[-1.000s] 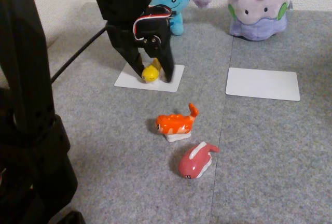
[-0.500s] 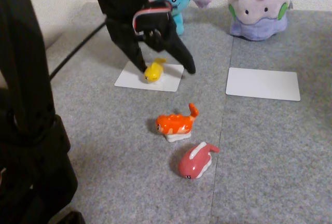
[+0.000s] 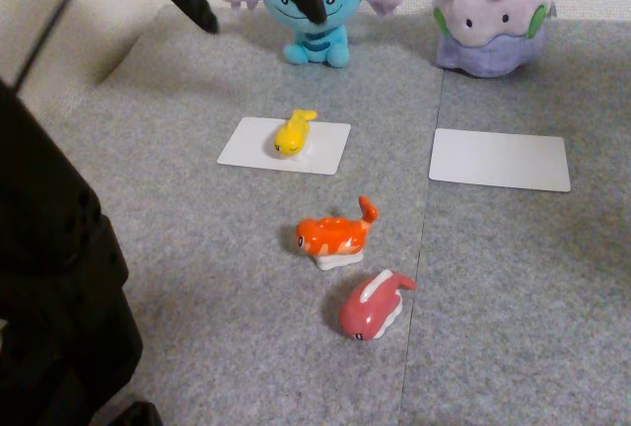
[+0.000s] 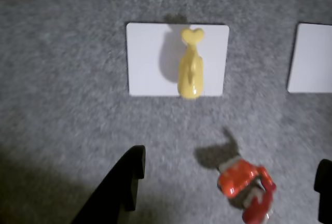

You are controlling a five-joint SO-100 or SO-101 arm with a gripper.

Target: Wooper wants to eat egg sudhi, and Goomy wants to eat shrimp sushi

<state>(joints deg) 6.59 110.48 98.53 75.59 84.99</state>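
The yellow egg sushi (image 3: 293, 132) lies free on the left white card (image 3: 246, 147), in front of blue Wooper (image 3: 317, 7). My gripper (image 3: 263, 22) hangs open high above the card, level with Wooper, holding nothing. In the wrist view the egg sushi (image 4: 190, 71) rests on its card (image 4: 149, 58), well ahead of my open gripper (image 4: 231, 161). The orange striped shrimp sushi (image 3: 335, 236) stands on the carpet in the middle, and the shrimp sushi (image 4: 240, 178) shows blurred between the black fingers (image 4: 130, 180). Lilac Goomy (image 3: 491, 12) sits at the back right.
A second white card (image 3: 500, 160) lies bare in front of Goomy, and its edge (image 4: 311, 58) appears at the right of the wrist view. A pink-red figure (image 3: 373, 310) lies on the grey carpet near the shrimp sushi. The arm's black base (image 3: 49, 298) fills the left foreground.
The gripper opened and let go of the yellow egg sushi on the left card, then rose up and back toward Wooper. The figure now lies uncovered.
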